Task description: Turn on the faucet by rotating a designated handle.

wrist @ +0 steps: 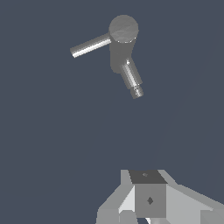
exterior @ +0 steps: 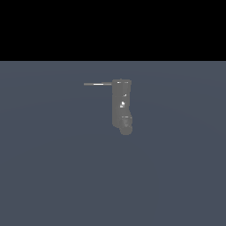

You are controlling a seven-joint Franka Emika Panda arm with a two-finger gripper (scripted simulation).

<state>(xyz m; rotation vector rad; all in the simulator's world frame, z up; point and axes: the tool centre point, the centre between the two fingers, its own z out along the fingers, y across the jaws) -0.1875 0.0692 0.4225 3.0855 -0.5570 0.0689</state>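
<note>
The faucet (exterior: 122,106) is a small dull-grey upright cylinder with a rounded lower end, standing on the flat blue-grey ground. Its handle (exterior: 97,84) is a thin grey rod sticking out from the top toward the exterior view's left. The wrist view looks down on the faucet (wrist: 123,29), with the handle (wrist: 89,46) branching from near its round cap and a short spout (wrist: 131,76) from lower on its body. My gripper (wrist: 148,205) shows only as grey and white blocks at the frame edge, well apart from the faucet. Its fingertips are in view. No arm appears in the exterior view.
Flat blue-grey ground (exterior: 53,167) surrounds the faucet on all sides. A black band fills the upper part of the exterior view.
</note>
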